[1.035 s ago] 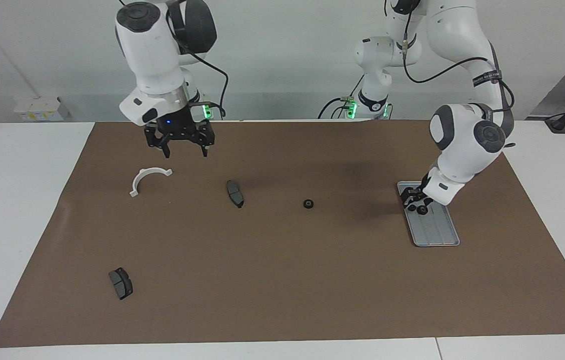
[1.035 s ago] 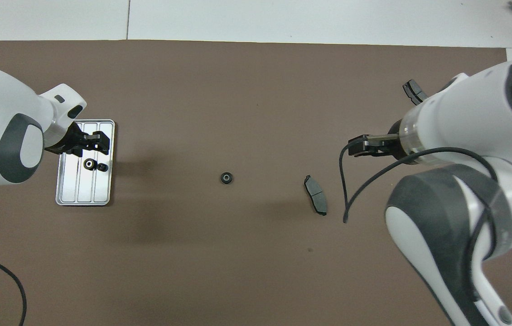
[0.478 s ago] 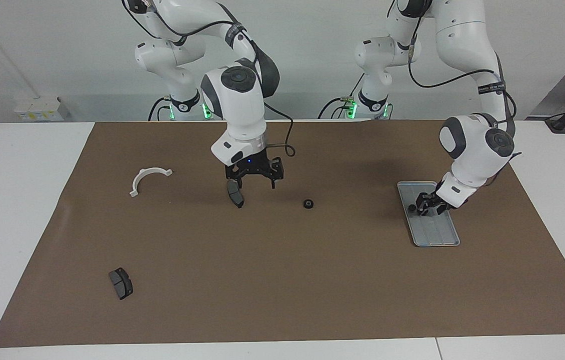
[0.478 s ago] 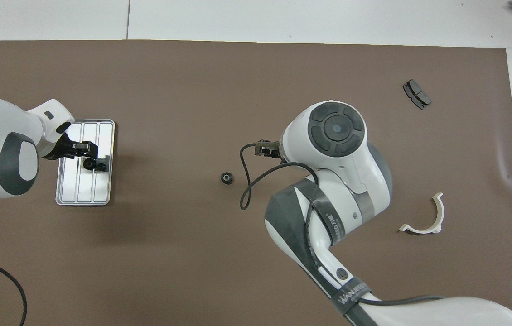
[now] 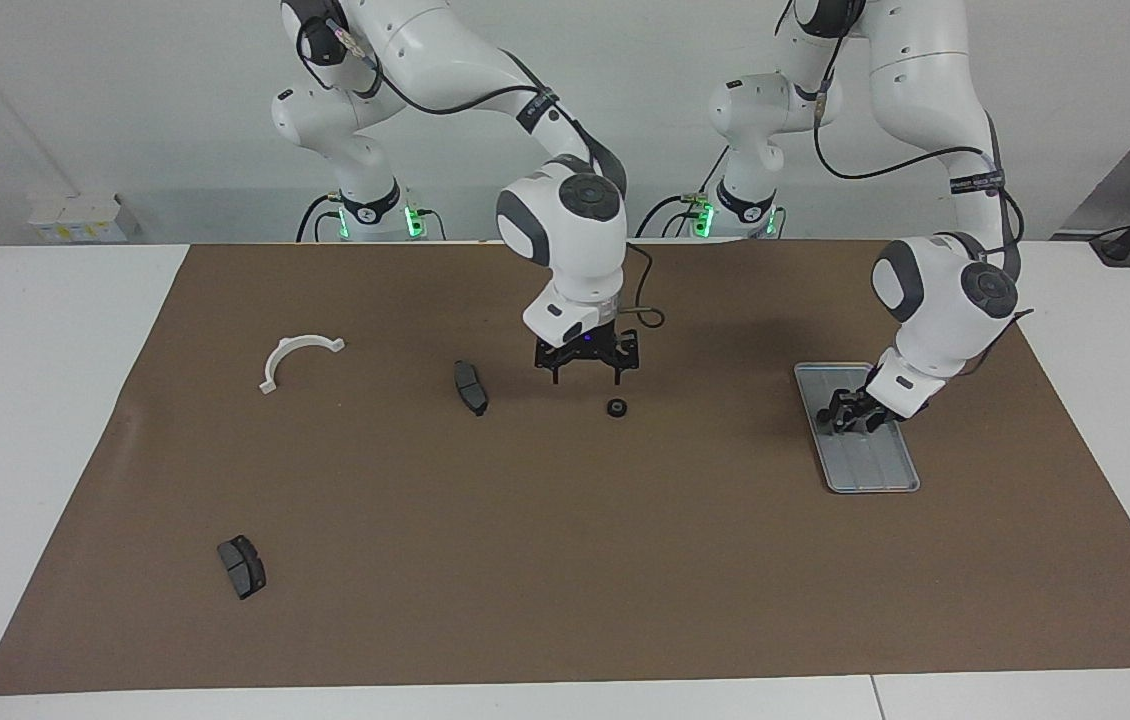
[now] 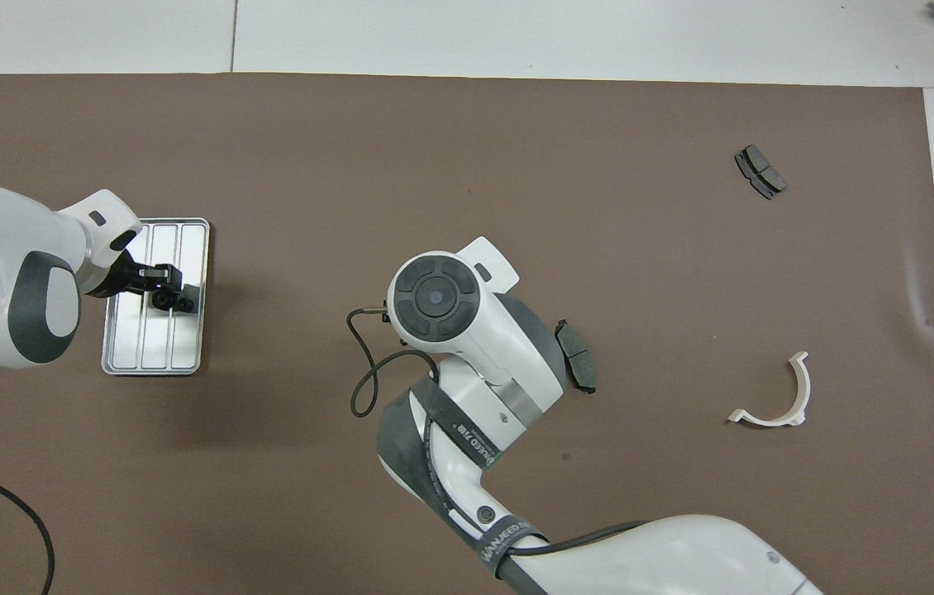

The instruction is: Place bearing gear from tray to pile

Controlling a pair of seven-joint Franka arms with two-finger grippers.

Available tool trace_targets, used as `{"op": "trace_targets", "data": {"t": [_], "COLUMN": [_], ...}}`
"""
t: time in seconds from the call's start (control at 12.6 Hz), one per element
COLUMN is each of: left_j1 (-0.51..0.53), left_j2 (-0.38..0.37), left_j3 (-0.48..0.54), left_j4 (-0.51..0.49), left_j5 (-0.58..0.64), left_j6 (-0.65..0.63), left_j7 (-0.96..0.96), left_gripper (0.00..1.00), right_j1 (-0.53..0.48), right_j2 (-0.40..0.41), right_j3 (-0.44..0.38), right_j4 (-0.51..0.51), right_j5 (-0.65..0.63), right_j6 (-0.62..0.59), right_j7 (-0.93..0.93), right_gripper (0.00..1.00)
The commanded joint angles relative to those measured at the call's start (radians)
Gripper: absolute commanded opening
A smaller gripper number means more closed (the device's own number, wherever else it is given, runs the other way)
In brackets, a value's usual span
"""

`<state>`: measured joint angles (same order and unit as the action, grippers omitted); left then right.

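Right tool (image 5: 586, 377) is hovering, fingers apart, with the loose bearing gear (image 5: 616, 407) lying at its five o'clock on the desk (image 5: 565, 560); left tool (image 5: 850, 417) is working low over the tray (image 5: 880, 478), grip unreadable

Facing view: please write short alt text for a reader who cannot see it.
The left gripper is down on the tray at the gears, while the right gripper hangs open just above a lone gear on the brown mat.

White table (image 5: 45, 400) carries brown mat (image 5: 565, 560); on mat: tray (image 5: 880, 475), bearing gear (image 5: 616, 407), white half-ring bracket (image 5: 297, 358), two brake pads (image 5: 471, 388).
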<state>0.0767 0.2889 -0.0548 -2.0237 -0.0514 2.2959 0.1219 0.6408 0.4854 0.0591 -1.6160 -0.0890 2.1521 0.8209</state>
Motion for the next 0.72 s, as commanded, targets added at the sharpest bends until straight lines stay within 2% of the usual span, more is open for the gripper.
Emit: {"op": "trace_targets", "data": {"t": [0.0, 0.08, 0.32, 0.4, 0.64], "left_j1": [0.006, 0.006, 0.006, 0.006, 0.006], "left_j2": [-0.011, -0.013, -0.014, -0.016, -0.017], "left_j3": [-0.004, -0.004, 0.000, 0.000, 0.000], "left_j4": [-0.032, -0.033, -0.047, -0.050, -0.055], "left_j5": [-0.011, -0.011, -0.011, -0.011, -0.011], "left_j6": [0.031, 0.031, 0.030, 0.030, 0.030], "left_j7": [0.019, 0.019, 0.019, 0.018, 0.016], "left_gripper": [0.55, 0.53, 0.45, 0.41, 0.31], "right_j1": [0.031, 0.031, 0.031, 0.033, 0.033], "right_j2": [0.082, 0.100, 0.108, 0.114, 0.114], "right_j3": [-0.002, -0.002, -0.002, -0.002, -0.002], "right_j4": [0.059, 0.059, 0.054, 0.050, 0.030], "right_j5": [-0.026, -0.026, -0.024, -0.026, -0.029], "right_j6": [0.043, 0.067, 0.145, 0.161, 0.170], "right_j7": [0.029, 0.029, 0.029, 0.030, 0.029], "right_gripper": [1.00, 0.98, 0.63, 0.60, 0.60]}}
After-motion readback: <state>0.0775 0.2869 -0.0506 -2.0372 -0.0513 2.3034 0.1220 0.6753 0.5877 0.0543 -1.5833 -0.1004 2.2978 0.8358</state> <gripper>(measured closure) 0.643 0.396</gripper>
